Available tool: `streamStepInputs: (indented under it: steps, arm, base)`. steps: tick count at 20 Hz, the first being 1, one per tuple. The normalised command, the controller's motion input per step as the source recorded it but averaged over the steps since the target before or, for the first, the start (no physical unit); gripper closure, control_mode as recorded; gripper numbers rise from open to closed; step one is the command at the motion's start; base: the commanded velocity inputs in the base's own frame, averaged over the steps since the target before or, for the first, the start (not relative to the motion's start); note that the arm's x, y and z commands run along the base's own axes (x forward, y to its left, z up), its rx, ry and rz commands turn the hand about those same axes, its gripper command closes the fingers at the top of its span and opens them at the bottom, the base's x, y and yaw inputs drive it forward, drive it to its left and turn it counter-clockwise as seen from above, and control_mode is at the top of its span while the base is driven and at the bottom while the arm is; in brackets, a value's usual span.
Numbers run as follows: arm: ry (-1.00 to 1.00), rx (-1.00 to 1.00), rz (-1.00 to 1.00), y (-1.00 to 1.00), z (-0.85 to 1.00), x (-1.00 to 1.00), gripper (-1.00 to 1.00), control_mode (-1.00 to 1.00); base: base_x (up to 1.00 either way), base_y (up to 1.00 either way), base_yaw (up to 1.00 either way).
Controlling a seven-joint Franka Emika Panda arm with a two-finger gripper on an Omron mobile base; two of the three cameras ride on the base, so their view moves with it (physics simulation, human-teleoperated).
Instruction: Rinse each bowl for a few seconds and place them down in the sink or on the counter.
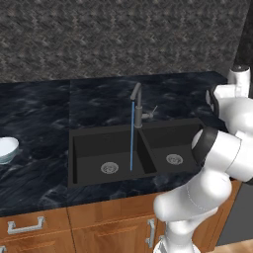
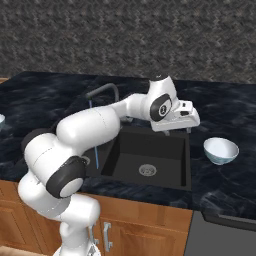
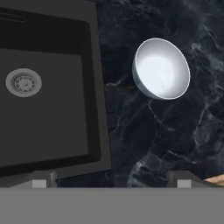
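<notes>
Gripper (image 2: pixel 188 129) wide open, empty, above the sink's (image 2: pixel 186 150) right edge. One bowl (image 2: pixel 220 150) upright, mouth up, on the counter (image 2: pixel 225 180) right of the sink; second bowl (image 1: pixel 7 149) upright on left counter. Faucet (image 1: pixel 137 101) running.

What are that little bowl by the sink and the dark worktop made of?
The bowl looks like glazed ceramic, perhaps porcelain: white with a pale blue tint and a bright sheen inside. The counter looks like polished black marble or similar stone: glossy, with faint pale veins. Being rendered, neither is certain.
</notes>
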Motion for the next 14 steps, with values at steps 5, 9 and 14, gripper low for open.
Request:
streamStepInputs:
  steps: [5,9,14]
  arm:
    - [0.01,0.0,0.03,-0.11,-0.21,0.0,-1.0,-1.0]
    - [0.02,0.0,0.04,-0.16,-0.25,0.0,-1.0,-1.0]
    - [0.0,0.0,0.05,-0.18,-0.18,0.0,-1.0,-1.0]
  base:
    - [0.0,0.0,0.0]
    - [0.0,0.0,0.0]
    - [0.0,0.0,0.0]
